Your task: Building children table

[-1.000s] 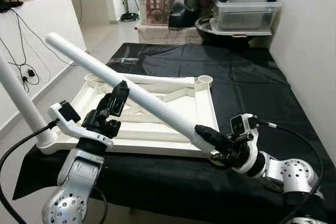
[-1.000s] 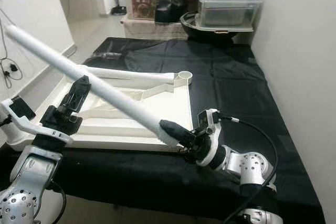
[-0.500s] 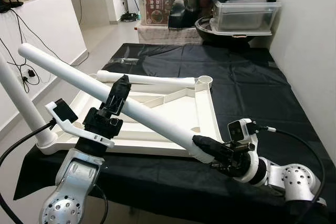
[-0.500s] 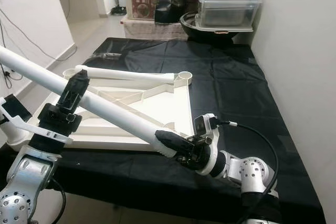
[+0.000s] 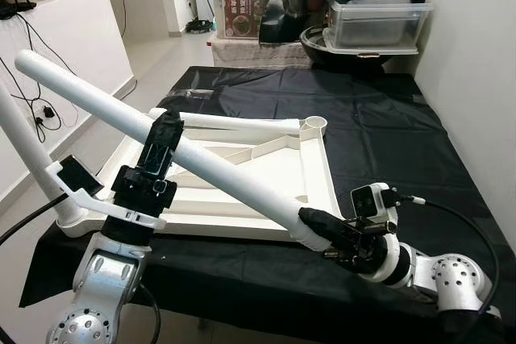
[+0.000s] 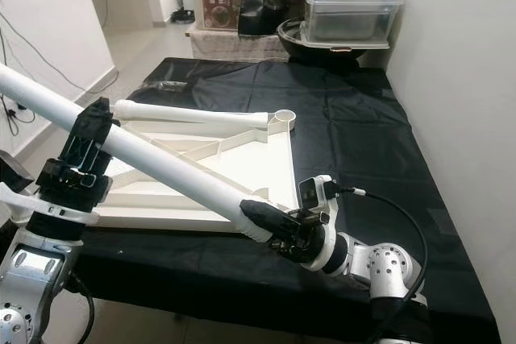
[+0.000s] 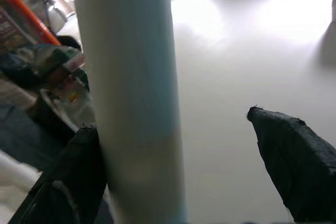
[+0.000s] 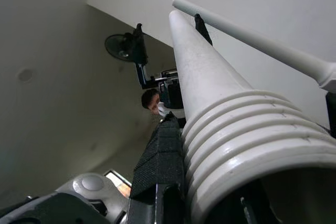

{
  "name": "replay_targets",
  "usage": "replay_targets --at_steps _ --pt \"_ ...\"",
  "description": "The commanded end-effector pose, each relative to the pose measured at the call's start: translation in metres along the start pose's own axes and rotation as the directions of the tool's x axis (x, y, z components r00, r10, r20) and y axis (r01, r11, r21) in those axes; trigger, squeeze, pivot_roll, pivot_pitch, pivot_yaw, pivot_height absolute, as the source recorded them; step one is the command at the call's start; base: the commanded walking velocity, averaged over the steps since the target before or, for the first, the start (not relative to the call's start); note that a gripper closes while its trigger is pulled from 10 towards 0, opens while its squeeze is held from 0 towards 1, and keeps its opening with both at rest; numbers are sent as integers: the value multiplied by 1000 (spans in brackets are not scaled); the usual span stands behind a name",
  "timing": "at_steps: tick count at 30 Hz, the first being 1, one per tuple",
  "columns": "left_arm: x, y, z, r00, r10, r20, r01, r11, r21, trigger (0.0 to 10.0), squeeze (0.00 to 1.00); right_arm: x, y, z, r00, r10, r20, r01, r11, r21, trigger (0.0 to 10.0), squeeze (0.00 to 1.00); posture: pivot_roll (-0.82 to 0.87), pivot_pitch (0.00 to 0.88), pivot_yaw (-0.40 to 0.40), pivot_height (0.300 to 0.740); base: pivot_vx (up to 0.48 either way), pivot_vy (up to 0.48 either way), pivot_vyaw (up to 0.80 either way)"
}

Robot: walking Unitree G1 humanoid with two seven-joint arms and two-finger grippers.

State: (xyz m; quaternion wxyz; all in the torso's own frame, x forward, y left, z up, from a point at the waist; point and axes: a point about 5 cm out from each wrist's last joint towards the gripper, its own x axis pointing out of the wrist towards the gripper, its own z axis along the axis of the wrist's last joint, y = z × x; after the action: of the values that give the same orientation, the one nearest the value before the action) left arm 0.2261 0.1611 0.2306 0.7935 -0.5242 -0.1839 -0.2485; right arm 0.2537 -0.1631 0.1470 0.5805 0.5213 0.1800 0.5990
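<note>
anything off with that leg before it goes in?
The white table leg isn't upright. It slants across the upside-down tabletop, threaded end low in the right hand, far end high past the left hand. That end sits at the near edge, in no corner socket yet.

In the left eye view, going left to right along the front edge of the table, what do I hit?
The upright white leg at the corner → left claw around the long white tube → tabletop frame → right claw gripping the tube's threaded end → bare black cloth.
</note>
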Motion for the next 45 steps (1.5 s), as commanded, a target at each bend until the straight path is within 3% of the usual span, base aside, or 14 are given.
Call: replay_targets --at_steps 1,2,3,4,5,8,9,12,13,31,32,36,37,45 --pt "-1 -8 4 999 -47 7 47 999 18 10000 0 -4 -4 -3 998 -55 -8 55 998 -6 0 0 1 0 14 740 0 0 0" --pt "-3 -7 5 999 -38 5 37 999 20 8510 0 -4 -4 -4 998 -54 -14 54 998 -7 0 0 -1 0 14 740 0 0 0" --pt "-4 -5 6 999 -32 6 31 999 19 5451 0 -4 -4 -4 999 -51 -20 51 999 -13 0 0 -1 0 14 740 0 0 0" --pt "-4 -5 6 999 -32 6 31 999 19 5451 0 -4 -4 -4 999 -51 -20 51 999 -13 0 0 -1 0 14 740 0 0 0" --pt "-5 -5 8 1000 -28 8 28 999 17 4000 0 -4 -3 -5 998 -48 -28 48 999 -14 0 0 -1 0 14 740 0 0 0" --pt "-6 -4 8 999 -32 9 32 999 8 4941 0 -4 -3 -8 998 -49 -43 48 999 -14 0 0 -3 0 14 740 0 0 0" --pt "-6 -4 8 999 -32 4 32 999 10 6549 0 -4 -3 -10 997 -50 -50 49 999 -18 0 0 -3 0 14 740 0 0 0" --pt "-5 -4 7 1000 -31 2 31 999 12 6549 0 -4 -4 -10 997 -50 -53 49 999 -20 0 0 -3 0 14 740 0 0 0" --pt "-5 -4 8 999 -41 6 41 999 0 0 0 -4 -4 -12 996 -51 -68 49 999 -21 0 0 -7 0 17 740 0 0 0" --pt "-5 0 9 998 -26 55 30 998 -61 0 0 -2 -6 -6 999 -42 -27 41 998 -56 0 0 -6 0 14 740 0 0 0" --pt "-5 -1 9 998 -28 57 32 998 -61 0 0 -1 -7 -3 999 -38 -3 38 997 -66 10000 0 -6 0 14 740 0 0 0" --pt "-5 -2 10 998 -32 62 36 998 -58 0 0 0 -6 3 999 -24 37 27 996 -86 10000 0 -3 0 14 740 0 0 0" --pt "-4 -2 13 997 -35 73 40 997 -59 0 0 0 -6 4 999 -23 49 28 995 -93 10000 1000 -3 0 14 740 0 0 0" --pt "3 -4 28 991 -33 127 38 998 -42 0 0 -12 -14 6 993 -90 82 97 992 -83 10000 1000 -2 0 13 740 0 0 0"
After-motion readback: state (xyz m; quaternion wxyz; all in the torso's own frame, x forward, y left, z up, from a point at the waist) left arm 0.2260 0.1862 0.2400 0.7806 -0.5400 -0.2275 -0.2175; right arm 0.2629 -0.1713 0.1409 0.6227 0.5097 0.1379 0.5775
